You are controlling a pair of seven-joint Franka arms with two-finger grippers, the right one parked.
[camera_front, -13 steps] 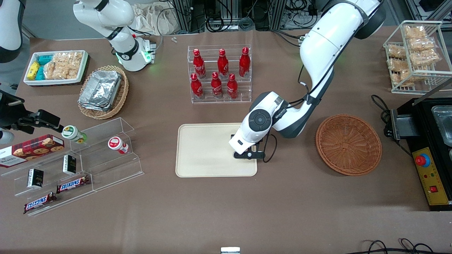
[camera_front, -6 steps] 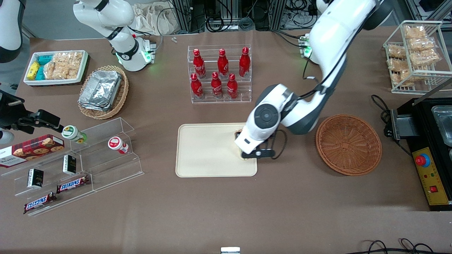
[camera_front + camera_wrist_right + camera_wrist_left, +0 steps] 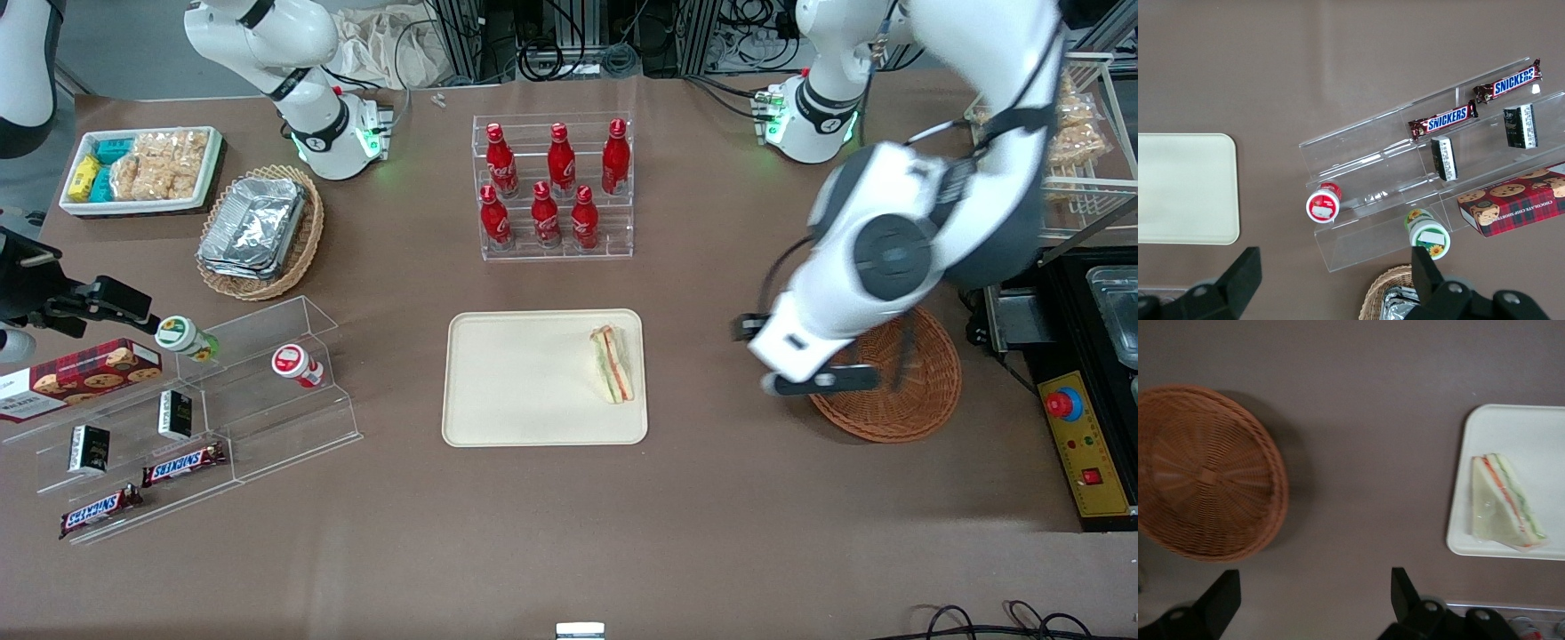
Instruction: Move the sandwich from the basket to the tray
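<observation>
One sandwich (image 3: 613,363) left on tray (image 3: 516,418); end effector (image 3: 1313,600) withdrawn, open, above basket (image 3: 925,400) edge.

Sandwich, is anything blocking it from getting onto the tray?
No. The sandwich already lies on the tray, near its edge toward the basket. The gripper hangs open and empty above the bare table between basket and tray, with nothing visible between it and the sandwich.
</observation>
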